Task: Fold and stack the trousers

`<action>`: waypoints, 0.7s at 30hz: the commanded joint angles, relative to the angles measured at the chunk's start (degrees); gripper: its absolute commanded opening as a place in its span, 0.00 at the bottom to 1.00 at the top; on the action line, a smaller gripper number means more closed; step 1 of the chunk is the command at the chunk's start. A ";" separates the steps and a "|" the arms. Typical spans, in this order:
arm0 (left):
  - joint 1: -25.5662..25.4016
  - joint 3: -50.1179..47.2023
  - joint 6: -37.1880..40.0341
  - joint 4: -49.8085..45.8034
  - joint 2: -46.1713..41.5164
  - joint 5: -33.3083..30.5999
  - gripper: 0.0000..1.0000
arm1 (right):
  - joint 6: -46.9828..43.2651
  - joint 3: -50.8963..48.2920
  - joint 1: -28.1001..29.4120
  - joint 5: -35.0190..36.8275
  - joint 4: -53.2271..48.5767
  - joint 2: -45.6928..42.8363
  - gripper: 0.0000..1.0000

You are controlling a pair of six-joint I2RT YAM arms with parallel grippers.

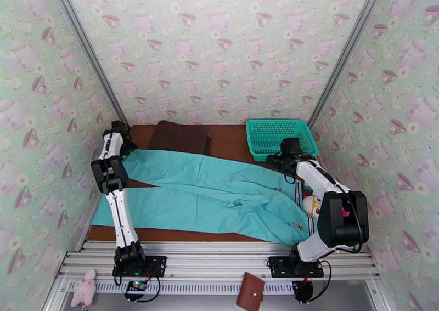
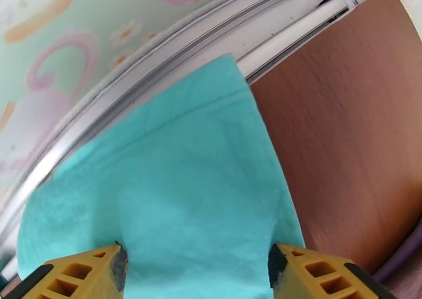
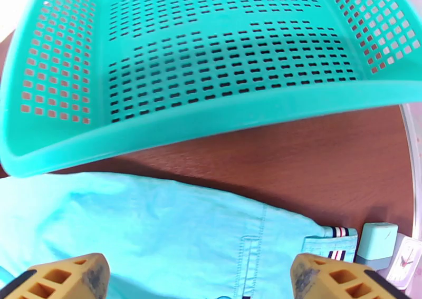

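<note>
The turquoise trousers [image 1: 219, 194] lie spread flat across the brown table, legs pointing left and waist at the right. My left gripper [image 1: 122, 142] hovers over the far leg's hem at the table's back left; in the left wrist view its yellow fingers [image 2: 89, 271] stand open on either side of the cloth hem [image 2: 179, 189]. My right gripper [image 1: 277, 161] is above the waist's far edge, close to the basket. Its fingers [image 3: 337, 281] are spread wide over the waistband [image 3: 174, 237], holding nothing.
A teal mesh basket [image 1: 281, 136] stands at the back right, right beside my right gripper. A dark brown folded cloth [image 1: 181, 137] lies at the back centre. Small white and pale objects [image 3: 387, 247] sit by the waistband at the table's right edge. Patterned walls close in on both sides.
</note>
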 commanded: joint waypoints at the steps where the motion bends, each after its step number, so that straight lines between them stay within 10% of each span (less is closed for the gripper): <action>1: -1.73 -2.44 -2.27 -4.75 -1.31 -0.84 0.74 | 0.12 -0.10 -0.11 -1.40 -1.07 -3.19 0.95; 11: -6.67 -36.28 -4.25 15.28 -21.88 4.82 0.77 | 0.27 0.01 0.16 -3.32 -1.67 -5.27 0.95; 21: -4.99 -24.65 -1.98 11.28 -19.62 -6.59 0.80 | -0.20 -1.47 0.16 -3.13 -0.92 -4.17 0.95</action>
